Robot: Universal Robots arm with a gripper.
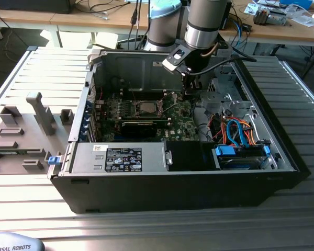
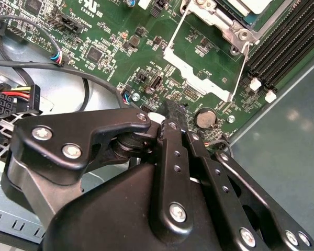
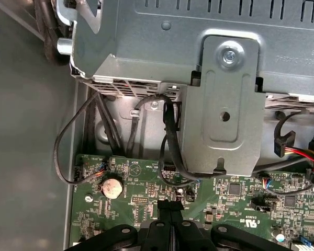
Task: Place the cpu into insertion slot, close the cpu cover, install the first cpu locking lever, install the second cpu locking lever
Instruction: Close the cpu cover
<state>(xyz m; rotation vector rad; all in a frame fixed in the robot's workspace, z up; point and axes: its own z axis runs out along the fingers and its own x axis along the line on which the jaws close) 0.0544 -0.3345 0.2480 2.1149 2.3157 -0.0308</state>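
Observation:
Inside the open computer case (image 1: 282, 157), the cpu (image 1: 146, 108) lies in its socket on the green motherboard, silver-grey top up; its corner also shows in the second wrist view (image 2: 248, 5). The cpu cover (image 2: 199, 79), a thin silver frame with a square opening, stands swung open beside the socket, on the gripper's side. A thin wire locking lever (image 2: 244, 63) stands raised by the socket. My gripper (image 1: 188, 93) hangs low over the board to the exterior view's right of the socket. Its black fingertips (image 2: 167, 112) are shut together with nothing between them, close to a round coin battery (image 3: 112, 185).
A black card (image 1: 138, 126) lies just in front of the socket. The power supply (image 1: 120, 157) fills the case front, and a drive bay with orange and blue cables (image 1: 235, 130) sits at the right. A grey metal bracket (image 3: 222, 104) and black cables lie ahead of the fingertips. Grey fixtures (image 1: 21, 136) stand outside, left.

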